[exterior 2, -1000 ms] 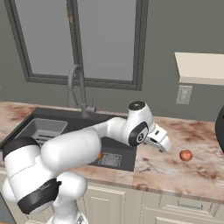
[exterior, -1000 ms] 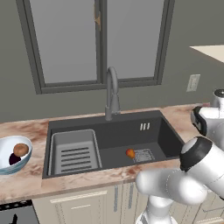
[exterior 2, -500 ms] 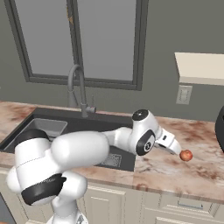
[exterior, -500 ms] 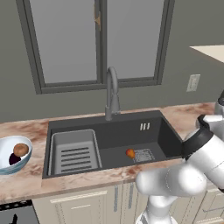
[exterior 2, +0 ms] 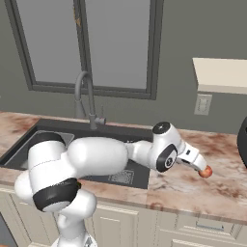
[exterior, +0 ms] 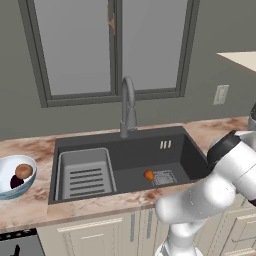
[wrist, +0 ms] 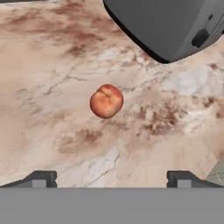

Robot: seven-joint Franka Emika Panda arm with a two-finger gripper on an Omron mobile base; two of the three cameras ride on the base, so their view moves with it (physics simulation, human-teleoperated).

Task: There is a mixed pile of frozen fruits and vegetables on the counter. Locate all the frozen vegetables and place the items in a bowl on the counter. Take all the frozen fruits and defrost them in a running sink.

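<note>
A reddish fruit point(wrist: 106, 101) lies on the marbled counter point(wrist: 52, 109), a little ahead of my gripper point(wrist: 111, 179). The jaws stand open with nothing between them. From the right base view, the gripper point(exterior 2: 202, 167) hangs low over the counter right of the sink, just above that fruit point(exterior 2: 207, 171). An orange fruit point(exterior: 149, 174) sits in the dark sink point(exterior: 135, 155) near the drain. At far left, the pale bowl point(exterior: 6, 192) holds a brown oval vegetable point(exterior: 23, 171) and a dark purple one point(exterior: 16, 182).
A dark rounded appliance point(wrist: 175, 26) stands just beyond the reddish fruit, also at the right edge point(exterior 2: 242, 140). The arched faucet point(exterior: 128, 107) rises behind the sink, and a ribbed tray point(exterior: 85, 175) fills its left half. A wall shelf point(exterior 2: 222, 75) hangs overhead.
The arm has stretched further right and lowered, bringing the open gripper close over the reddish fruit. The fruit, bowl and sink contents have not moved.
</note>
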